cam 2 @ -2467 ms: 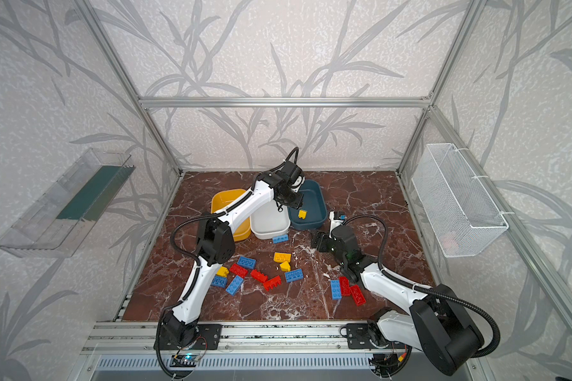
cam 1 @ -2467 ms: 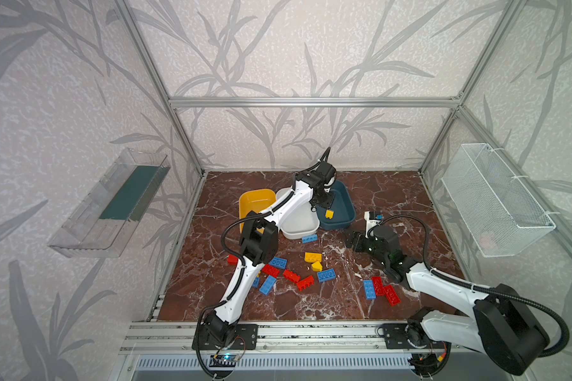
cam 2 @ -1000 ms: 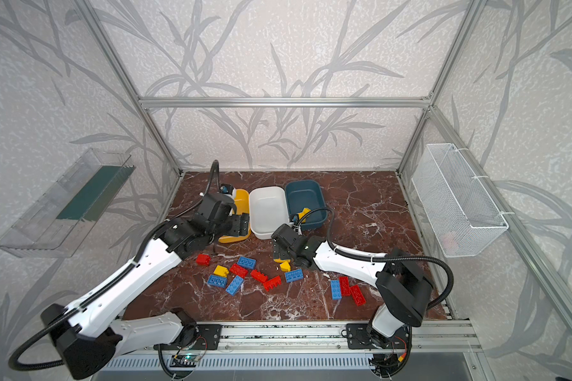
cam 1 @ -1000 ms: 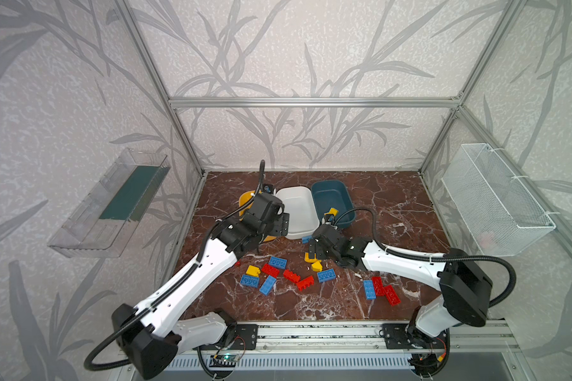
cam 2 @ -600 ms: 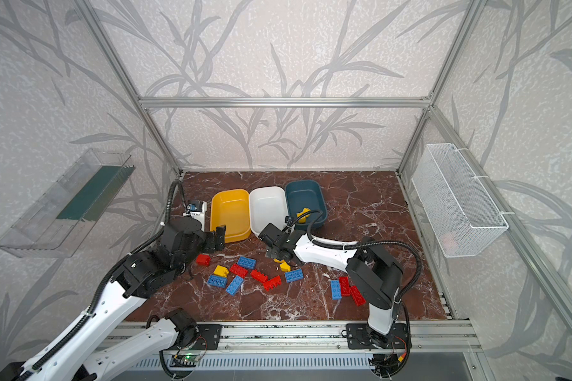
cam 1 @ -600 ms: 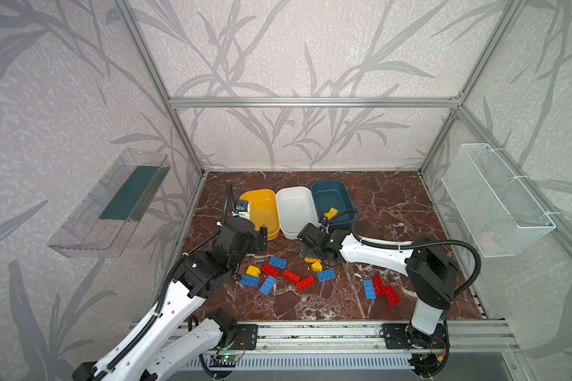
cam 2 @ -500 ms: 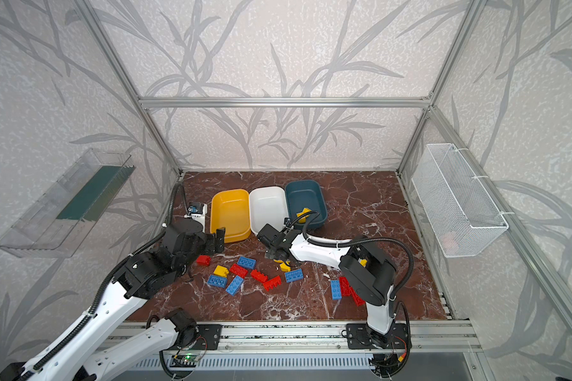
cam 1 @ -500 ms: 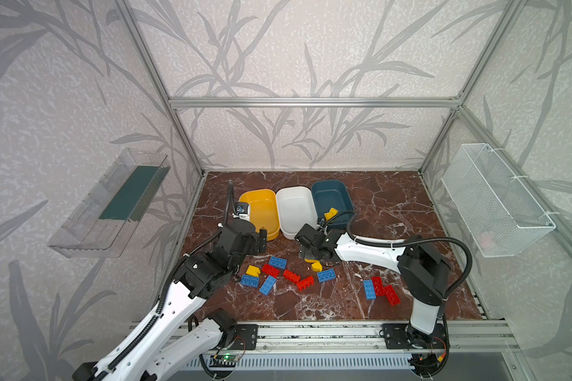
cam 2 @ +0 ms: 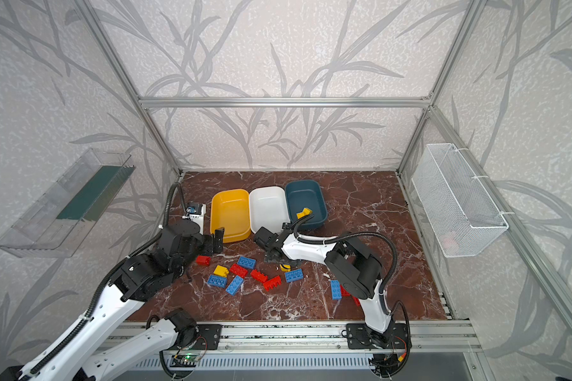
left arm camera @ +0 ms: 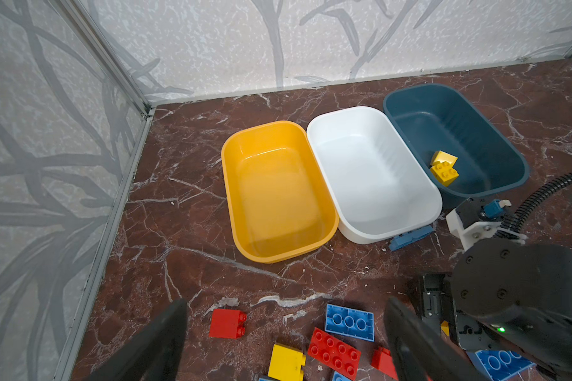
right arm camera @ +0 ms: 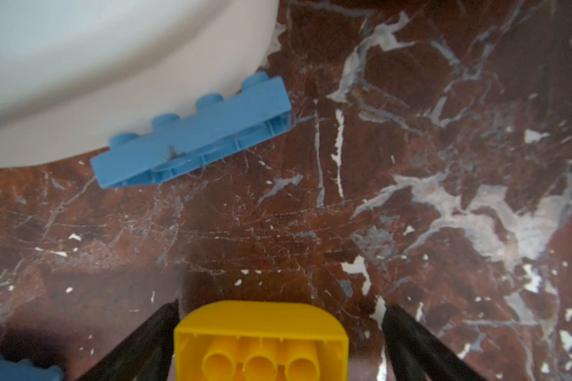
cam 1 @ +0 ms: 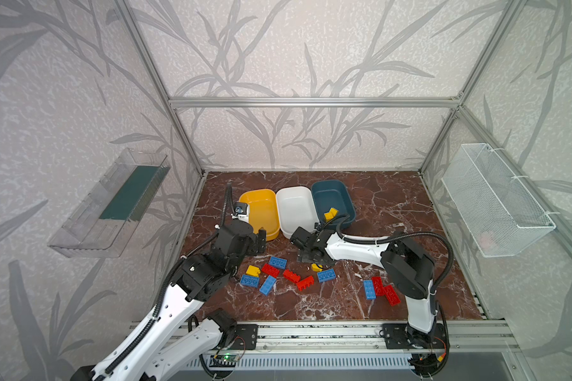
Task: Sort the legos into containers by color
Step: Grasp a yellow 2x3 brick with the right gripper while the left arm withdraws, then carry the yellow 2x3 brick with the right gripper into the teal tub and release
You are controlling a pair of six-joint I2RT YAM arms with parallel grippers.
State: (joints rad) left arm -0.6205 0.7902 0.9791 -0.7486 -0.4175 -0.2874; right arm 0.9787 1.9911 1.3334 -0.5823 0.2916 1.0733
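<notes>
Three tubs are sitting side by side toward the back of the bench [cam 1: 393,204] with their walls touching: yellow tub [cam 1: 257,192], white tub [cam 1: 293,190], teal tub [cam 1: 329,183]. Each long axis is running front to back, fanning slightly. Two yellow bricks [cam 1: 330,213] are lying in the teal tub's near end. The right gripper [right arm camera: 279,306] is sitting low over the bench just in front of the white tub, its fingers [right arm camera: 152,339] standing apart and straddling an upturned yellow brick [right arm camera: 261,333]. The brick's hollow underside is facing the wrist camera and its long axis is running across the gap. One finger is sitting at its edge and the other is showing clear space, so it is not clamping. Beyond it a leaning blue brick [right arm camera: 192,142] is resting on edge against the white tub's wall, studs toward the tub, long axis following the wall. The left gripper [left arm camera: 284,303] is hovering in front of the yellow tub, jaws wide apart, with a red brick [left arm camera: 227,324] lying on the bench near its fingertips. A loose pile [cam 1: 291,275] of red, blue and yellow bricks is lying flat between the arms at mixed angles. A trio of bricks [cam 1: 378,285], one blue and two red, is lying beside the right arm's elbow, long axes roughly front to back. A clear wall tray [cam 1: 113,204] is hanging on the left wall and a wire basket [cam 1: 496,204] on the right.
</notes>
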